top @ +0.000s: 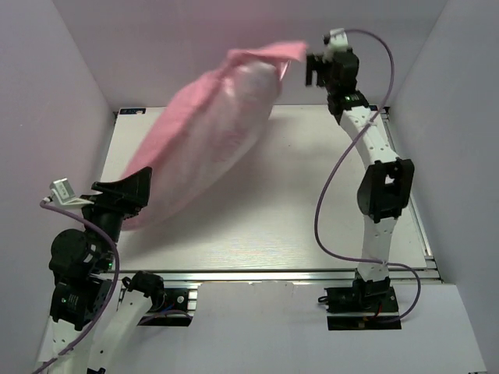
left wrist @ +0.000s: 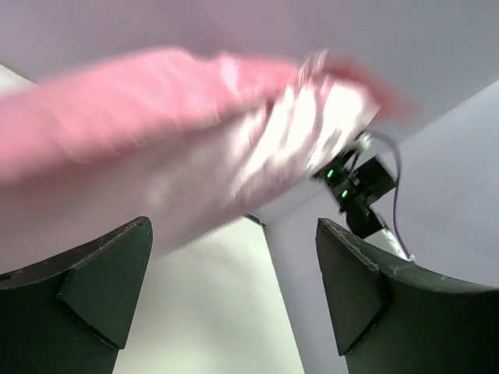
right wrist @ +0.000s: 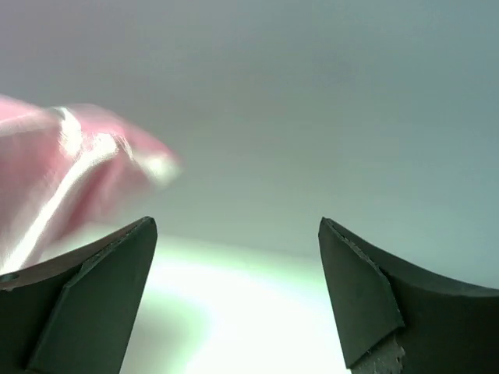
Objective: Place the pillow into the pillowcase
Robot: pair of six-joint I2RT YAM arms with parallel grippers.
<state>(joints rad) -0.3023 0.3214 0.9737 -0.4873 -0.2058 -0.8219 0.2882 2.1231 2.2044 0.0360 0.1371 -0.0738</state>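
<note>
The pink satin pillowcase [top: 203, 140] hangs blurred and slanted above the table, bulging and plump, from its upper corner near my right gripper [top: 313, 68] down to its lower end beside my left gripper [top: 129, 191]. The pillow itself does not show as a separate thing. In the right wrist view the gripper [right wrist: 236, 222] stands open with nothing between its fingers, and the pillowcase [right wrist: 62, 171] is off to the left, clear of them. The left gripper [left wrist: 232, 226] is open too, and the pillowcase [left wrist: 156, 117] sweeps across above its left finger [left wrist: 93, 288].
The white table [top: 273, 202] lies under the pillowcase, boxed in by pale walls on three sides. A metal rail [top: 273, 274] runs along the near edge. The right arm [left wrist: 359, 183] shows in the left wrist view at the far corner.
</note>
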